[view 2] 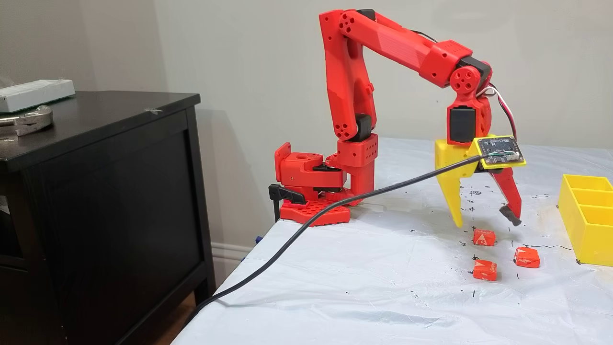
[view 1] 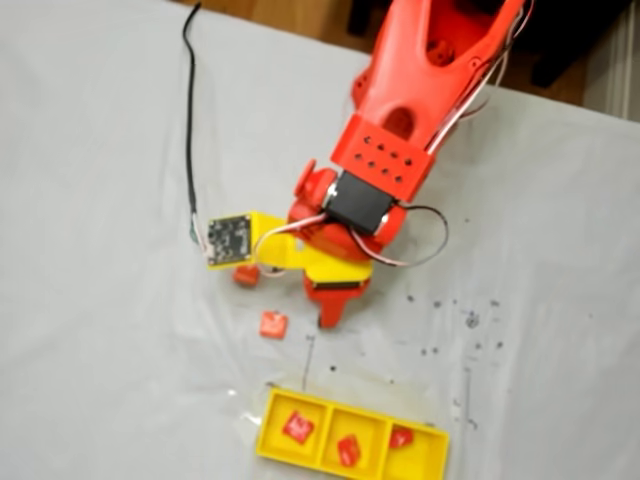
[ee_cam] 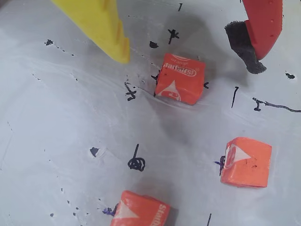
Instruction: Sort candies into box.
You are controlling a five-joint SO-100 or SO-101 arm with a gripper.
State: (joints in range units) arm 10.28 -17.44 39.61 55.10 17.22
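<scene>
Three candies lie loose on the desk [view 2: 335, 287] in the side fixed view: one [view 2: 483, 237] below the jaws, one [view 2: 484, 270] nearer the camera, one [view 2: 527, 257] toward the box [view 2: 586, 225]. Only the fixed view from above looks into the box [view 1: 430, 462], where each of its three compartments holds one candy: [view 1: 297, 427], [view 1: 348, 450], [view 1: 400, 437]. That makes six candies counted. The same view shows two loose candies [view 1: 272, 324] [view 1: 245, 274], the rest hidden under the arm. In the wrist view the nearest candy [ee_cam: 179, 78] sits on the desk between and just below the two fingertips, touching neither the yellow finger [ee_cam: 101, 26] nor the red padded one [ee_cam: 258, 28]. The jaws [view 2: 483, 221] hang released, spread wide above it, holding nothing. Black ink marks [ee_cam: 136, 163] dot the white cover around the candies.
</scene>
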